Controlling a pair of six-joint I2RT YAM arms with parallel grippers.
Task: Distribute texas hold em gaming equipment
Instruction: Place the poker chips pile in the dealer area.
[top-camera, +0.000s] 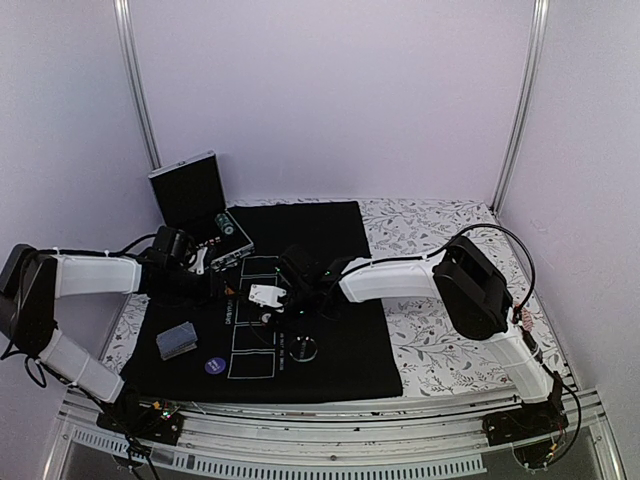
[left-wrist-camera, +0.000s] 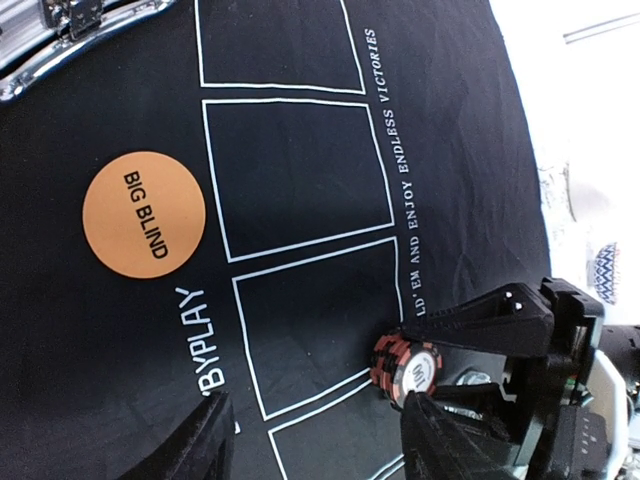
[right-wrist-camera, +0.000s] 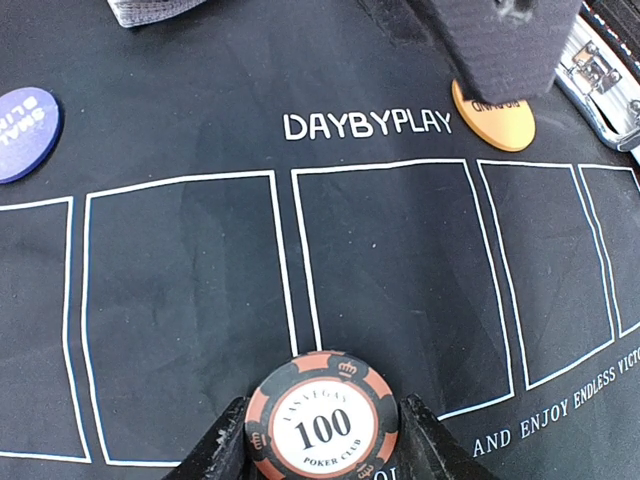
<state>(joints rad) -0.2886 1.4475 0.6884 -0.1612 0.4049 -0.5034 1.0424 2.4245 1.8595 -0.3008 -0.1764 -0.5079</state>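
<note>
Left gripper (left-wrist-camera: 312, 400): over the left part of the black mat (top-camera: 340, 250). Its fingers stand well apart with only bare cloth between them, holding nothing.
Playing cards (top-camera: 177, 340): a deck with grey-blue backs, lower left of the mat in the top view, lying flat and well apart from both grippers.
Case (top-camera: 200, 205): open metal case at the mat's upper left corner, lid upright.
Purple-blue disc (top-camera: 214, 366): near the mat's lower edge, just right of the deck. In the right wrist view it sits at the far left edge.
Orange disc (left-wrist-camera: 144, 214): lettered BIG BLIND, flat on the mat beside the DAYBYPLAY print. In the right wrist view a left finger partly covers it.
Poker chips (right-wrist-camera: 322, 425): a short red-and-black stack marked 100, in the middle of the mat on the edge of a white-outlined card box.
Right gripper (right-wrist-camera: 322, 402): one finger on each side of the chips, close against their rim. I cannot tell whether they grip or merely flank the stack.
Clear disc (top-camera: 303, 349): lower centre of the mat, below the right gripper and apart from it.
Table (top-camera: 440, 330): leaf-patterned surface showing right of the mat.
</note>
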